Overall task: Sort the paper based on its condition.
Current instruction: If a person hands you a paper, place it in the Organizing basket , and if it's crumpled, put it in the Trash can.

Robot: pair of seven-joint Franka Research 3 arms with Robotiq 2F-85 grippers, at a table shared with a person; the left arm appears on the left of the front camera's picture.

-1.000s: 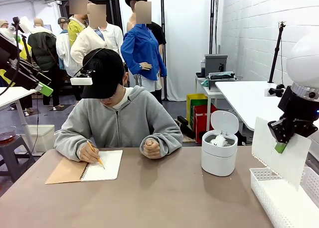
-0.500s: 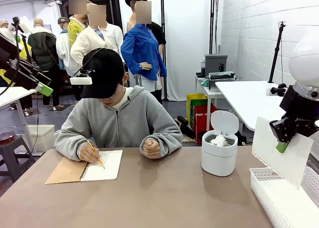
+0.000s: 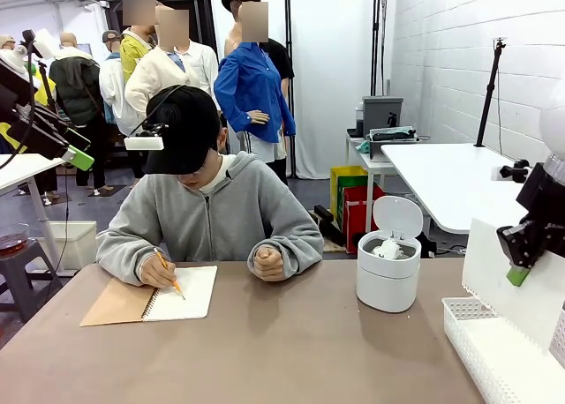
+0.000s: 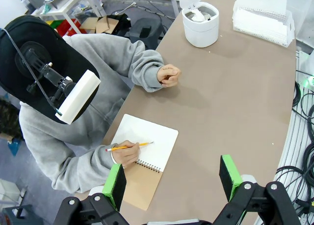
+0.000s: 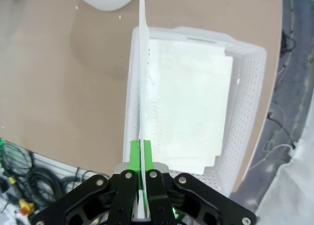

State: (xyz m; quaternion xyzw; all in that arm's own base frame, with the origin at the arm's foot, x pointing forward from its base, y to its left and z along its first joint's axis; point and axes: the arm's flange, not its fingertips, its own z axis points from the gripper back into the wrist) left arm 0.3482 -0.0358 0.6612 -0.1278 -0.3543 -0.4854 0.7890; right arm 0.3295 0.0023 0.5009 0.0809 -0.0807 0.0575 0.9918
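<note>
Right end effector (image 5: 141,158) at bottom centre of the right wrist view, green pads clenched on the lower edge of a flat white sheet of paper (image 5: 143,77). Sheet seen edge-on there, rising as a thin line toward the top of the frame, held above the white lattice basket (image 5: 245,107). More flat sheets (image 5: 191,107) lying inside that basket, stacked loosely.

In the front view, same right end effector (image 3: 519,273) at the right edge, mid-height, gripping the held sheet (image 3: 512,294), which hangs over the basket (image 3: 481,347) in the lower right corner. Sheet upright, slightly tilted, clear of the table (image 3: 291,351).

Left end effector (image 4: 171,178) at the bottom of the left wrist view, released, green pads wide apart with nothing between them, high above the table. Also visible at the far left of the front view (image 3: 78,157), raised well off the table.

Small white bin (image 3: 388,267) right of centre on the table, lid flipped up, crumpled white wads (image 3: 387,248) inside. Near the basket, not touching.

Person in a grey hoodie seated at the far side, centre-left. One hand (image 3: 159,270) holding a pencil (image 3: 169,276) on an open spiral notebook (image 3: 150,296) with a brown cover. Other hand (image 3: 267,263) a closed fist resting on the table edge.
</note>
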